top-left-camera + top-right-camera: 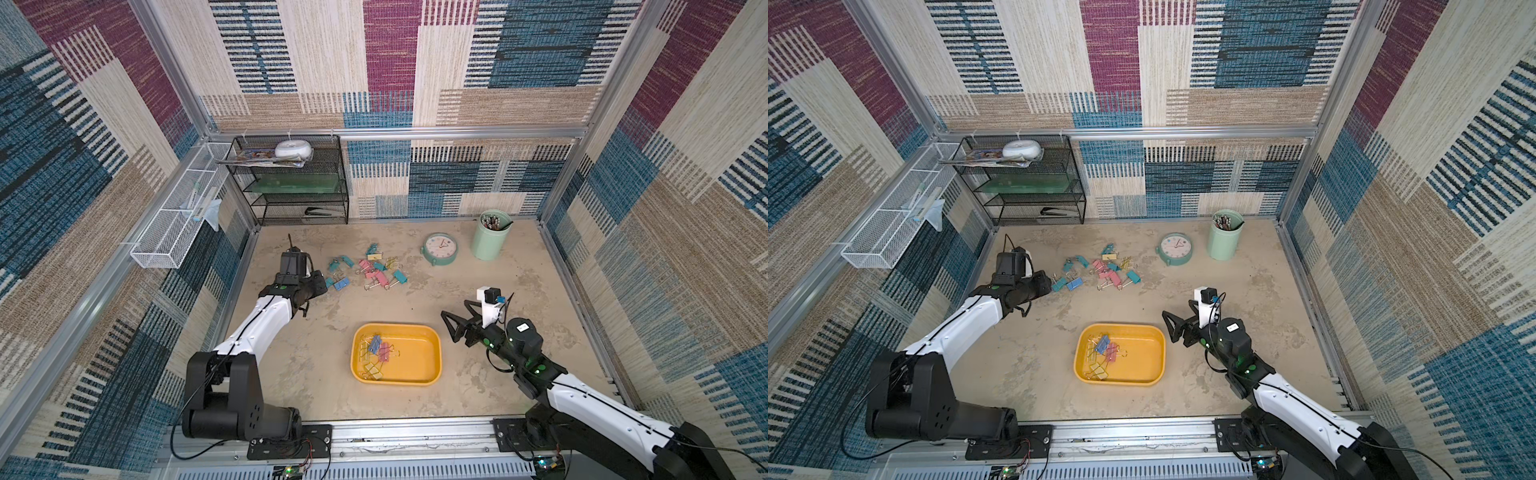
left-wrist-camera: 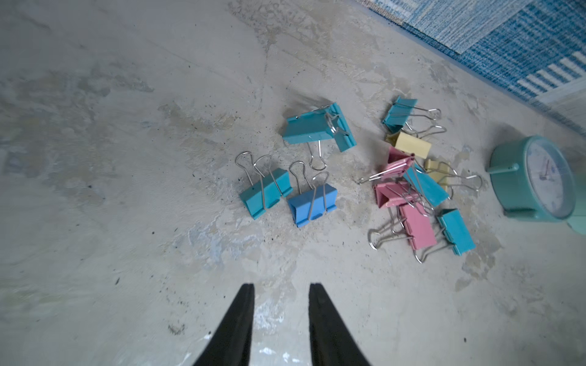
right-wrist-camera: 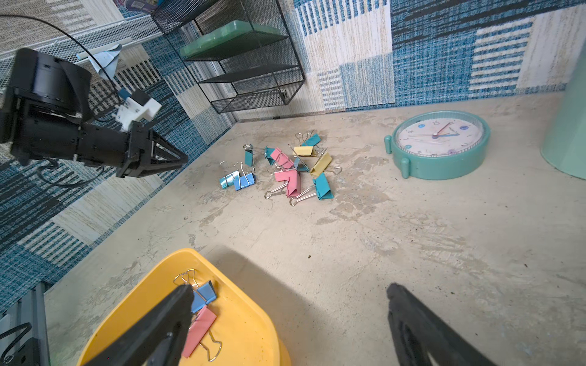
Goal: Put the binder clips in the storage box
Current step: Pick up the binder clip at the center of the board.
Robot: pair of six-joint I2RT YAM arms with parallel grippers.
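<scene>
Binder clips [image 2: 312,202]: loose near clock [image 3: 440,136], several in yellow storage box [image 1: 415,357]; left gripper [image 2: 280,285] slightly apart, right gripper [image 3: 290,287] wide apart, both empty; clock numerals readable, smaller print apparently blurred.

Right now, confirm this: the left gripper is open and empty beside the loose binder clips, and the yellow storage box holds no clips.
Wrong on the box: the yellow storage box holds several binder clips, blue, pink and yellow, as both top views show. The left gripper is open and empty beside the loose clips.
</scene>
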